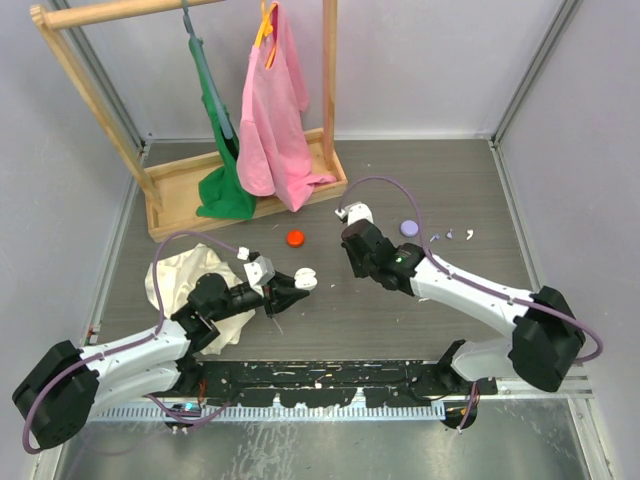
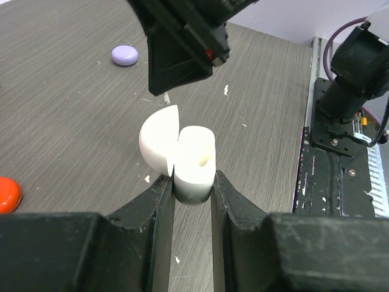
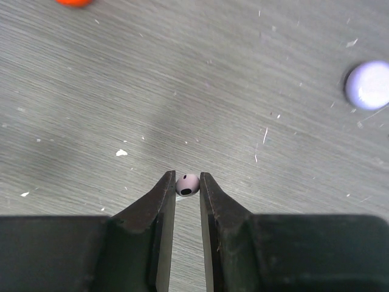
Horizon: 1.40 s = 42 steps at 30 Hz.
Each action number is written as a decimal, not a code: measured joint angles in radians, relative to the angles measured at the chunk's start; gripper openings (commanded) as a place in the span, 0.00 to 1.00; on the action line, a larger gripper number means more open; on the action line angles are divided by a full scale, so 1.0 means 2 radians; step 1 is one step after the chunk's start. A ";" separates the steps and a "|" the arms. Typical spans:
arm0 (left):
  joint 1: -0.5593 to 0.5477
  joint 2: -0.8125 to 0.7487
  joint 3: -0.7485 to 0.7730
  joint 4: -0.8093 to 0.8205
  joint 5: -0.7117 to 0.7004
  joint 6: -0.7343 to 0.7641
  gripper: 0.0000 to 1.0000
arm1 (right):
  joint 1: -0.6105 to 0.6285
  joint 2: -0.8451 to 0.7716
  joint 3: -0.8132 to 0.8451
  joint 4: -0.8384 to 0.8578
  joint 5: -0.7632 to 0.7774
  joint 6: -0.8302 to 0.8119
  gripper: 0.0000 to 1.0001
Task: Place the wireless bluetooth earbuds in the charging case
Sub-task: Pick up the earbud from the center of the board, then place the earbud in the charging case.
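Observation:
My left gripper [image 1: 293, 284] [image 2: 193, 185] is shut on a small white charging case [image 1: 305, 281] [image 2: 182, 149], held well above the table with its hinged lid open. My right gripper [image 1: 352, 268] [image 3: 187, 188] is shut on a tiny pale earbud [image 3: 187, 184] by its round head. In the left wrist view, the right gripper [image 2: 167, 91] hangs just beyond the open case, with a white tip [image 2: 165, 96] showing below its fingers. The two are apart. I cannot make out a second earbud for certain.
A pale-lavender round disc [image 1: 408, 228] [image 2: 124, 55] [image 3: 368, 85] and a red-orange cap [image 1: 295, 238] [image 2: 7, 194] lie on the table. Small white bits [image 1: 459, 235] lie right of the disc. A crumpled white cloth [image 1: 185, 280] is at the left. A wooden rack [image 1: 250, 185] with hanging garments stands at the back.

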 measured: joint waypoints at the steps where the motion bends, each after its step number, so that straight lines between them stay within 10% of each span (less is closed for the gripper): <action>1: 0.000 0.000 0.000 0.000 -0.001 0.000 0.00 | 0.009 -0.009 0.004 -0.002 0.009 -0.007 0.22; 23: 0.000 -0.013 0.000 -0.019 -0.011 0.002 0.00 | 0.250 -0.097 0.052 0.068 0.170 -0.223 0.23; 42: 0.000 -0.063 0.000 -0.010 0.038 -0.006 0.00 | 0.290 -0.151 -0.062 0.247 0.062 -0.395 0.24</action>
